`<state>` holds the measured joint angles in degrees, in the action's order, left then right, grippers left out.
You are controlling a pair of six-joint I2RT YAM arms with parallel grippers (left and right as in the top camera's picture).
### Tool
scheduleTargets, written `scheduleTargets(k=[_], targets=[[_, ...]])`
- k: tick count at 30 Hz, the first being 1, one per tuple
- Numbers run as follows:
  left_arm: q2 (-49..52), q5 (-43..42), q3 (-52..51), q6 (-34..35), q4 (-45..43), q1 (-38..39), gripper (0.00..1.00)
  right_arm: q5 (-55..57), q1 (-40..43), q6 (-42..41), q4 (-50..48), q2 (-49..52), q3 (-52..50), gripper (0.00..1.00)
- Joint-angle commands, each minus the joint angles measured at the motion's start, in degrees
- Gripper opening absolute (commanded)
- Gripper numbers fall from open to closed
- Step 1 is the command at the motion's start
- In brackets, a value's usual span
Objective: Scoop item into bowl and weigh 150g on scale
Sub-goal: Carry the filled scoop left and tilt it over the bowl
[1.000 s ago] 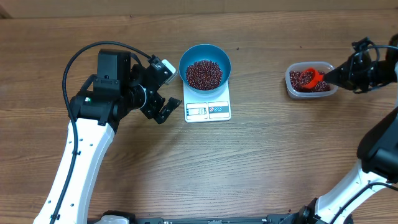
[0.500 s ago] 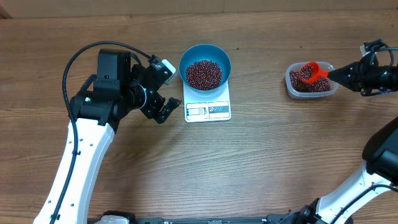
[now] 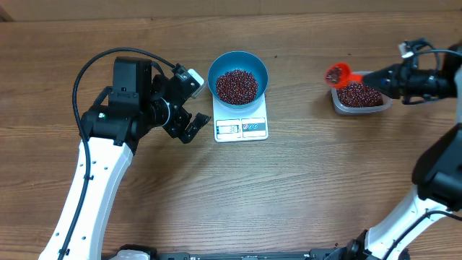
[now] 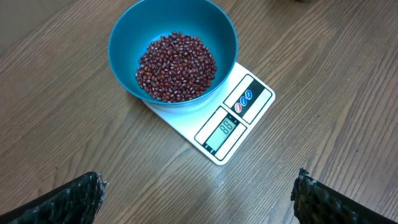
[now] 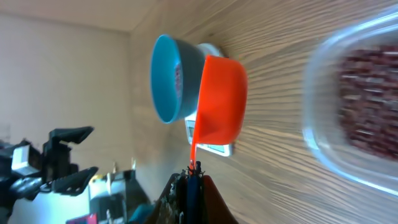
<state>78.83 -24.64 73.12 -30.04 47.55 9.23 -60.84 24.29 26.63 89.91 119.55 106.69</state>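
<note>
Lying heaped in bowl on scale: beans, readout hard to read. Pinching scoop handle with right gripper, well right of scale, by blurred tub. Gaping left gripper just left of scale, fingertips cropped.

We see tiny maroon beans heaped in a round deep blue plastic bowl, a flat white rectangular scale, a small orange-red plastic scoop, and a brown wood-grained bench.
</note>
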Motion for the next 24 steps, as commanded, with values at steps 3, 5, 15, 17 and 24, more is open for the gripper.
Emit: scheduleTargets(k=[3,5,15,17,24], targets=[[0.24,-0.26,1.18,-0.68,-0.17,-0.22,1.0,-3.93,-5.92,-1.29,0.0,0.37,1.97,0.04],[0.24,-0.26,1.18,-0.68,-0.17,-0.22,1.0,-3.8,-7.91,-1.81,0.04,0.37,3.5,0.04],[0.24,-0.28,1.18,-0.66,-0.17,-0.22,1.0,5.81,-19.58,-13.84,-2.23,0.37,15.54,0.04],[0.24,-0.26,1.18,-0.66,-0.17,-0.22,0.99,9.79,-22.32,-16.85,-3.3,0.37,17.49,0.04],[0.24,-0.26,1.18,-0.66,-0.17,-0.22,1.0,26.62,-32.37,-26.45,-7.98,0.37,20.98,0.04]])
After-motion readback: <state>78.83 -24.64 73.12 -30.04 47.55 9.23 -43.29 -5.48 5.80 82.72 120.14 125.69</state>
